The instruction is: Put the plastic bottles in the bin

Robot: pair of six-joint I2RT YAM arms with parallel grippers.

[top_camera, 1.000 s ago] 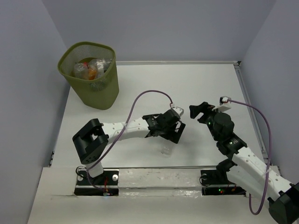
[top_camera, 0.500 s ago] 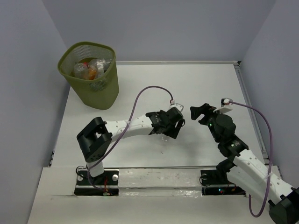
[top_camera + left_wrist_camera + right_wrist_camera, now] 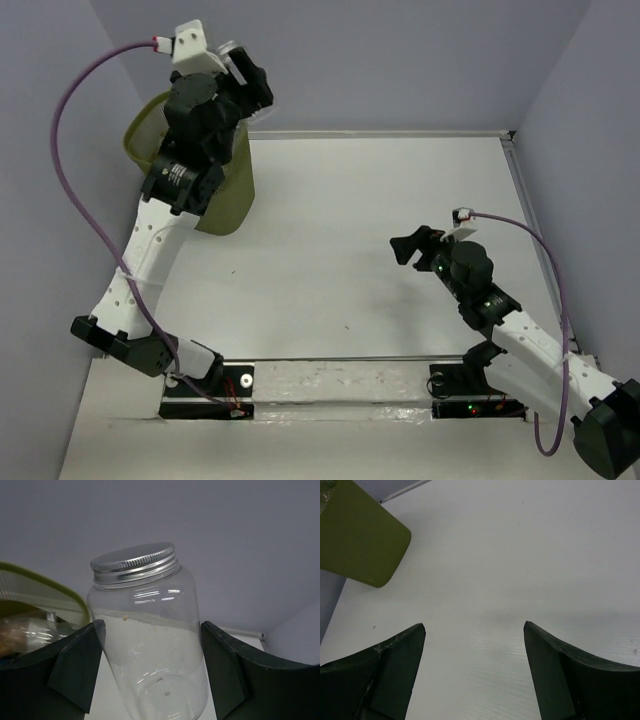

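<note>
Clear plastic bottle (image 3: 150, 655), silver-capped, is now up off the table (image 3: 350, 200), clamped in left gripper (image 3: 152, 626) near the bin (image 3: 232, 190) rim, so release looks next; right gripper (image 3: 474, 626) gapes empty, well apart from bin.

White table (image 3: 380, 200); pale lavender-grey walls (image 3: 400, 60) on three sides; even light.

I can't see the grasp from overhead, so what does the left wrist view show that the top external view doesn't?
Only the left wrist view: most of the clear bottle with a silver cap gripped by the left gripper, plus blurred clear items inside the bin. Only the top external view: most of the table, both arms, and the right gripper open above the table. Both: the olive bin's rim and the left gripper at it.
</note>
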